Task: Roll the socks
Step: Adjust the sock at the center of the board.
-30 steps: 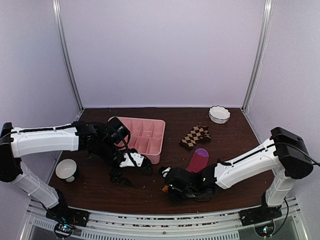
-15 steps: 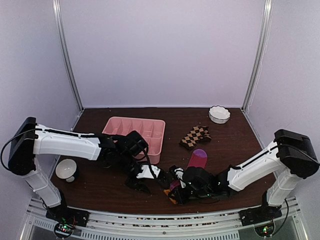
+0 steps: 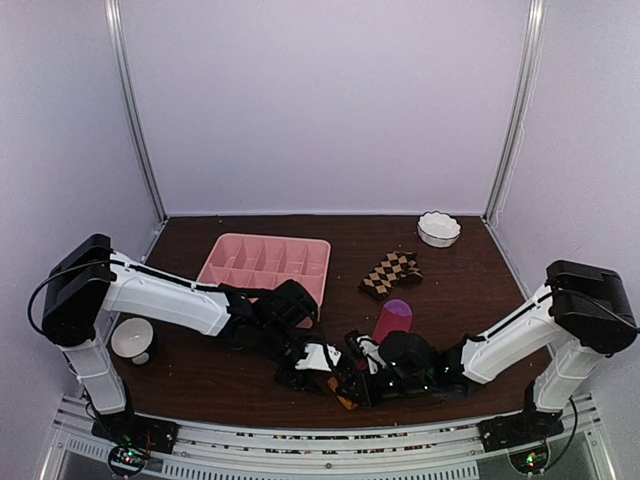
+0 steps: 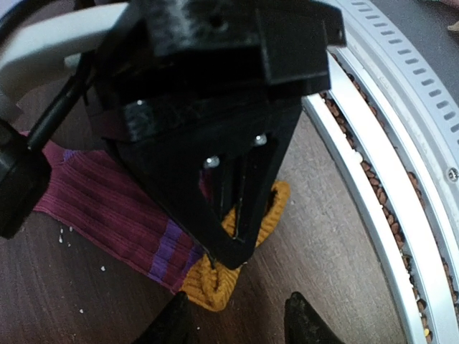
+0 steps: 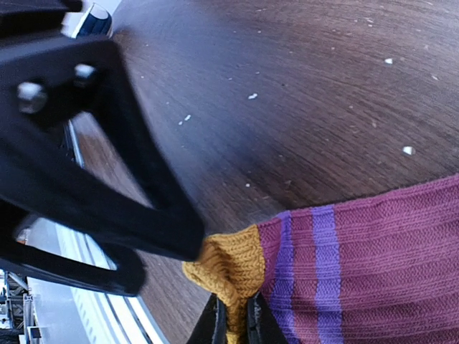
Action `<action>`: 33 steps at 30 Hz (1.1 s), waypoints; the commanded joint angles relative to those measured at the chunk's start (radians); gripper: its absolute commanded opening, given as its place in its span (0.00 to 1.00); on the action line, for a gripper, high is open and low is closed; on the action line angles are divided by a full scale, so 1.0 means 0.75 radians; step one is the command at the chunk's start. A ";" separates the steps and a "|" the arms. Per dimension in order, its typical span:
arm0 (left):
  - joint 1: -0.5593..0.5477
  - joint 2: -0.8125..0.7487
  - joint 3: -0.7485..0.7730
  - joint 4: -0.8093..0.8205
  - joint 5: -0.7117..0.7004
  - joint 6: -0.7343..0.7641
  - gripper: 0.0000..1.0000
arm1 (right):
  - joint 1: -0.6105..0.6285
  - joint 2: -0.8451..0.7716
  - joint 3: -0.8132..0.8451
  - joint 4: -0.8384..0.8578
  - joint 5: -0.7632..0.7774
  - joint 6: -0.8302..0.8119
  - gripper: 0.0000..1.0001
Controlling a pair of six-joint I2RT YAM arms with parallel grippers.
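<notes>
Over the last second the left arm [image 3: 170, 297] has swung away from the pink tray [image 3: 268, 241] and reached across the table [image 3: 215, 388] to the near centre, where it now meets the other arm head-on. The left gripper [image 4: 237, 324] has narrowed from wide open to about half. Its fingers still stand apart with bare wood between them, holding nothing, just short of the sock's end. The right gripper [image 5: 233, 317] has barely altered: its fingers are clenched on the rim of the pink sock [image 3: 390, 322], lifting that end slightly. We judge that the second hand is arriving to share the open end so the first turn can be made, and no roll has started yet. The pink sock lies stretched flat near the front middle of the table, with its purple toe pointing toward the back. Its body is ribbed magenta knit, and two purple bands run just before the mustard-orange cuff [image 5: 233, 269], which bunches where it is pinched. The checkered sock [image 3: 390, 272] sits apart, further back, and is untouched.
</notes>
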 commanded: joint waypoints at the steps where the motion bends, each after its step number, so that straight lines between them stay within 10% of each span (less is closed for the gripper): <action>1: -0.004 0.042 0.036 0.061 0.060 -0.010 0.43 | -0.013 0.019 -0.010 0.072 -0.041 0.011 0.10; 12: -0.004 0.110 0.087 0.057 0.075 -0.004 0.19 | -0.022 0.074 0.015 0.104 -0.087 0.011 0.18; 17: -0.004 0.113 0.076 0.041 0.064 0.003 0.00 | -0.048 0.044 -0.048 0.173 -0.083 0.038 0.42; 22: -0.003 0.105 0.034 0.045 0.015 -0.003 0.00 | -0.121 -0.208 -0.189 0.107 -0.019 0.043 0.65; 33: -0.002 0.095 0.005 0.027 -0.053 -0.044 0.00 | -0.464 -0.590 -0.105 -0.497 0.084 -0.171 0.68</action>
